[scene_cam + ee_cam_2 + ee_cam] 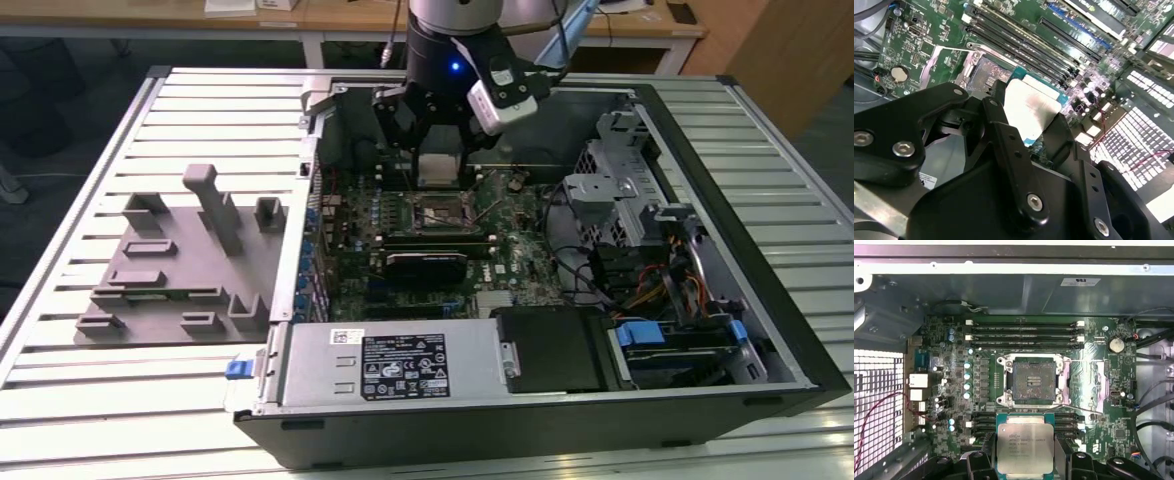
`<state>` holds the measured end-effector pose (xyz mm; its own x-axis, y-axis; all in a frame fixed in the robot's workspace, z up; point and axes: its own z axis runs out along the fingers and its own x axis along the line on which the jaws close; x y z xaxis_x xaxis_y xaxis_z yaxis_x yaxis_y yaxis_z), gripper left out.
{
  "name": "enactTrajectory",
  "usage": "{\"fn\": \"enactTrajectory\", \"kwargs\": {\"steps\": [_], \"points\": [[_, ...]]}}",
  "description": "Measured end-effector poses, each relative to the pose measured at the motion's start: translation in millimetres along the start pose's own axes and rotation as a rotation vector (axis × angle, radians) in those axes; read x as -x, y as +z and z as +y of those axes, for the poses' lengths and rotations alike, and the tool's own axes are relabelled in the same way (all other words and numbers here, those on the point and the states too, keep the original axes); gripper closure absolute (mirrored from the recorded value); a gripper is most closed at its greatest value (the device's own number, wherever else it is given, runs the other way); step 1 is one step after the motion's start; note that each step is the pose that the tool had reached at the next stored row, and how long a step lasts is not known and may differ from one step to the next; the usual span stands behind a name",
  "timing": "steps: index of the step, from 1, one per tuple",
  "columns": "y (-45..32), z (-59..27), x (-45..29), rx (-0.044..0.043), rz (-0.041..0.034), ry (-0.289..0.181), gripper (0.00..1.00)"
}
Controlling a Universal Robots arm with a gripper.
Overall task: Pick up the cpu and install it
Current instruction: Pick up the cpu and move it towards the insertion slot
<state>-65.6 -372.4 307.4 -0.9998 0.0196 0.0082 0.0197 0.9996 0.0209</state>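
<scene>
The cpu (pixel 1025 447), a flat square chip with a silver top, is clamped between the black fingers (pixel 988 452) of my gripper (pixel 1025 456). In the exterior view the gripper (pixel 441 172) hangs inside the open computer case, holding the cpu (pixel 441 165) a little above the motherboard. The open socket (pixel 1034 381), a dark square in a metal frame, lies just beyond the chip in the first wrist view. In the exterior view the socket (pixel 446 212) is just nearer the camera than the gripper. In the second wrist view the cpu (pixel 1029 107) is tilted between the fingers (pixel 1004 142), partly covering the socket (pixel 986 75).
The case walls (pixel 747 250) surround the board. A grey power supply (pixel 400 365) with a white label sits at the near end. A drive cage and cables (pixel 641 230) crowd the exterior view's right. Memory slots (pixel 1024 335) flank the socket. A grey holder block (pixel 174 265) stands outside the case.
</scene>
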Motion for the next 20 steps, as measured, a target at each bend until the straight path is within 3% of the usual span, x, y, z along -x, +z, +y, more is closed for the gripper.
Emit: {"fn": "enactTrajectory", "kwargs": {"steps": [6,16,20], "points": [[6.1,3.2,0.0,0.0001,-0.0122,0.000,0.45],[6.5,4.0,0.0,0.0001,-0.0138,0.000,0.45],[8.9,4.0,0.0,0.0007,-0.0333,-0.001,0.45]]}}
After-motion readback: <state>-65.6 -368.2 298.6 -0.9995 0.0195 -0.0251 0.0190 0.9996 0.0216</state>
